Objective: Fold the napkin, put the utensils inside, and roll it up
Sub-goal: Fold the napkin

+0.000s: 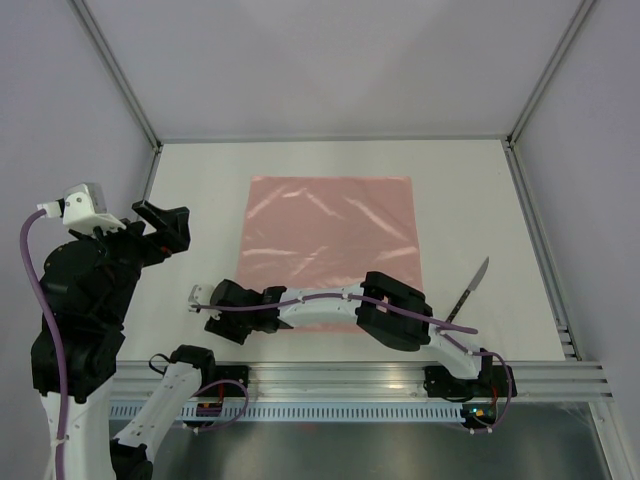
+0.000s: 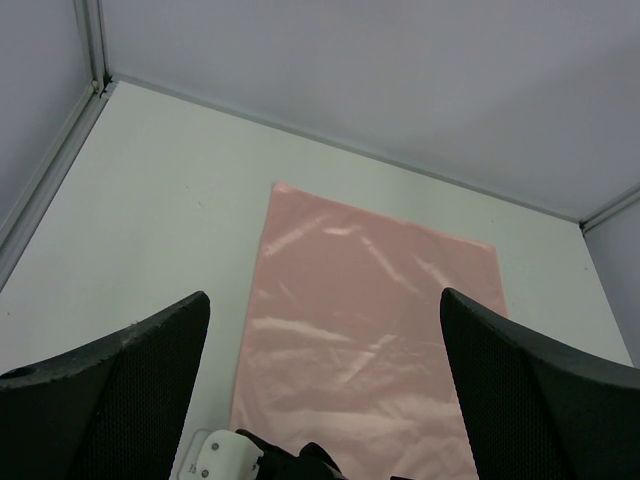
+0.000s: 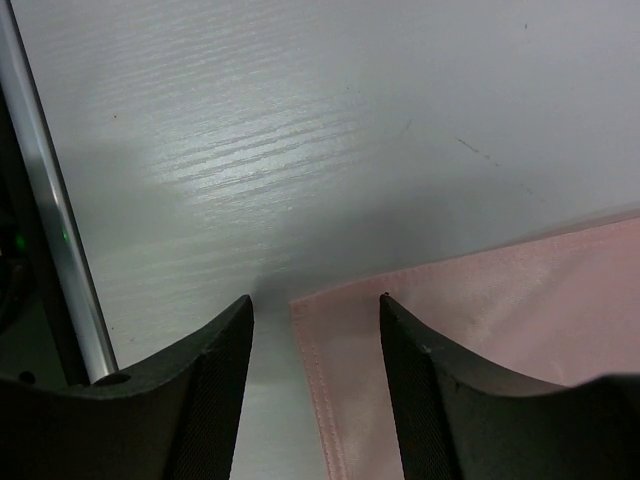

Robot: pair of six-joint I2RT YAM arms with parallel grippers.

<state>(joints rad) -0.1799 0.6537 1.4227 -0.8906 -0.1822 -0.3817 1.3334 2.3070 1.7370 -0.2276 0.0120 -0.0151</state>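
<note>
Spread flat at centre frame: one napkin [image 1: 332,245], with bare table [image 1: 200,190] beyond its top, left and right edges. Lower right, apart from the cloth: one knife [image 1: 468,292]. Two grippers: left gripper [image 1: 165,228] raised at frame left, jaws wide apart, empty; right gripper [image 3: 315,300] low at the napkin's lower-left corner, jaws apart either side of it.
</note>
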